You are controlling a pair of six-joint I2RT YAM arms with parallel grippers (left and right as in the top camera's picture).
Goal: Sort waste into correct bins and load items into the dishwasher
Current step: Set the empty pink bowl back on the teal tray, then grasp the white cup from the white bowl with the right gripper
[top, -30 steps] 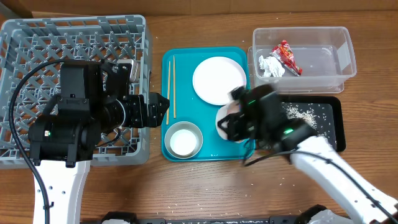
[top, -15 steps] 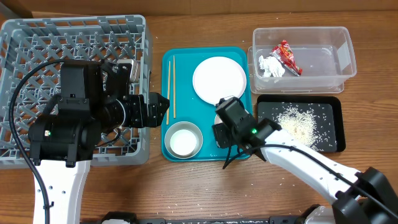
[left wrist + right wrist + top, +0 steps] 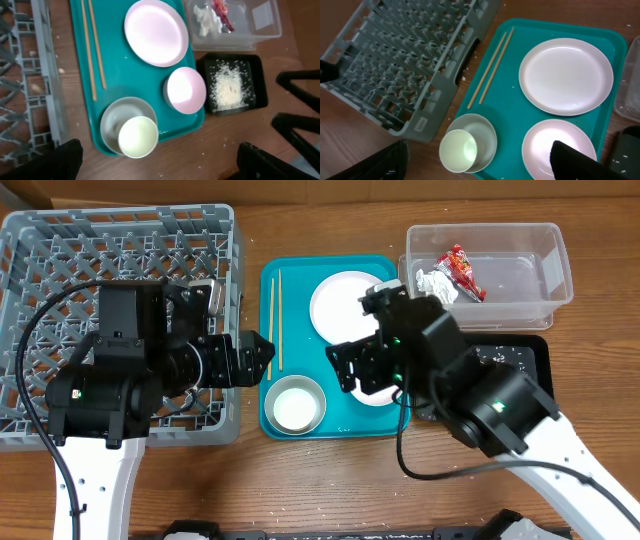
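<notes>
— Two things are seen changed at the right tool [image 3: 480, 146], is it so?
— Yes. A second ago it was clenched on the small bowl [image 3: 559, 147]. Now it is released, its fingers [image 3: 580, 160] are spread wide, and it is lifted above the teal tray [image 3: 510, 100]. The bowl is set down there, empty, just beside the large plate [image 3: 566, 76].
— And the rice [image 3: 227, 90]?
— It is lying in a pile in the black tray [image 3: 256, 75]. The wrapper [image 3: 462, 270] and the tissue [image 3: 432, 285] are found in the clear tub [image 3: 520, 280]. So the sorting is judged to be finished.
— The left tool [image 3: 258, 357]?
— Released also, and nothing is held. It is kept between the dish rack [image 3: 60, 240] and the teal tray, as before.
— What is left, then?
— The loading. No dish is seen in the rack yet. The plate, the small bowl, the grey bowl [image 3: 482, 127] with the cup [image 3: 458, 150] in it, and the chopsticks [image 3: 492, 67] are all on the teal tray.
</notes>
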